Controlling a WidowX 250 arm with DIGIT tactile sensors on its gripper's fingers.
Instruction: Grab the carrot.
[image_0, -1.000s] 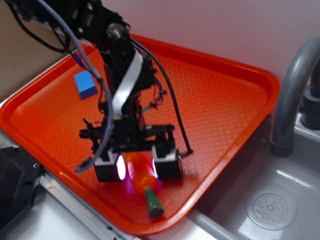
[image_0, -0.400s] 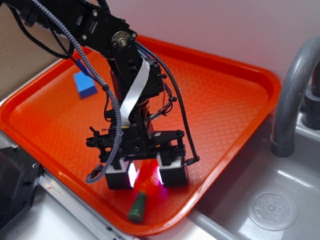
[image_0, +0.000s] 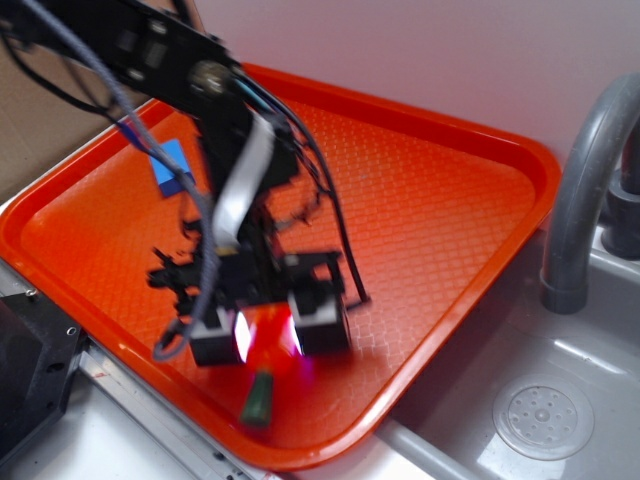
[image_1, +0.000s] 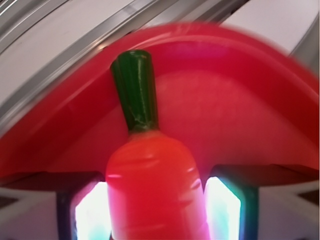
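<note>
The carrot (image_0: 268, 345) is orange with a dark green stem that points down toward the front rim of the orange tray (image_0: 450, 190). My gripper (image_0: 270, 333) is shut on the carrot's body, with a glowing pad on each side. In the wrist view the carrot (image_1: 152, 190) fills the gap between the two lit pads, which press on both its sides, and its green stem sticks out past the fingertips over the tray's rim (image_1: 30, 145). The exterior view is blurred by motion.
A small blue block (image_0: 172, 165) lies at the tray's back left. A grey faucet (image_0: 580, 190) and a sink with a drain (image_0: 543, 415) are to the right. A dark box (image_0: 30, 365) sits at the front left.
The gripper has closed on the carrot and barely moved. The stem swung from pointing right-down to left-down.
</note>
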